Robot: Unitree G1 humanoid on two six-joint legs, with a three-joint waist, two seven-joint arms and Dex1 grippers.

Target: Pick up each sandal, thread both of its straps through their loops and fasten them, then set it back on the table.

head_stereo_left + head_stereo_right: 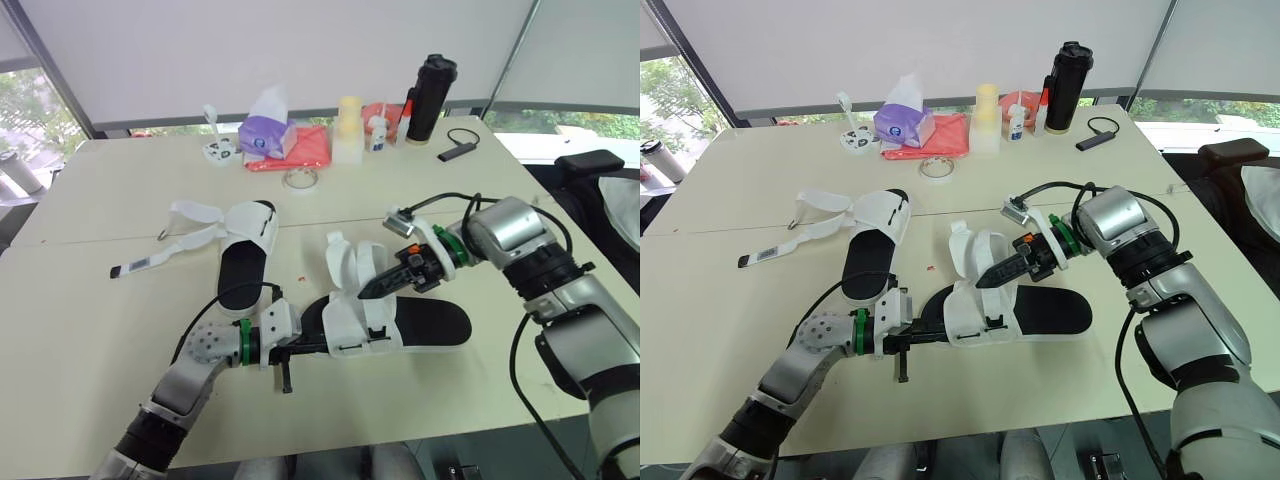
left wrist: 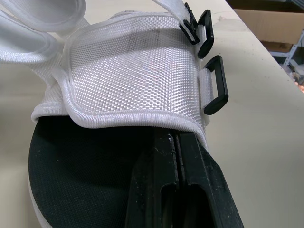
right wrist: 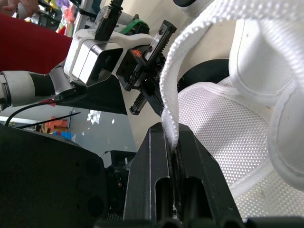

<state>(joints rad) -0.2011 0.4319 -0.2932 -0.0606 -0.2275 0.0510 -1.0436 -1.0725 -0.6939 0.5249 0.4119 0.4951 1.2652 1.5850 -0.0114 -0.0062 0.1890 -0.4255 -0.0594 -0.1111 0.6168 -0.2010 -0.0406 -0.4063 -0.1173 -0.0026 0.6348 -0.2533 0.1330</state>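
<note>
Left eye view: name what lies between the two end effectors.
The near sandal's white mesh upper lies between them, as the left eye view shows: the left end effector grips its edge, the right end effector pinches its strap.

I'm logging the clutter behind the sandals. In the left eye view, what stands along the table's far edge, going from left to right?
small white stand → purple tissue pack → pale yellow bottle → small white bottle → black flask → black cable adapter
</note>
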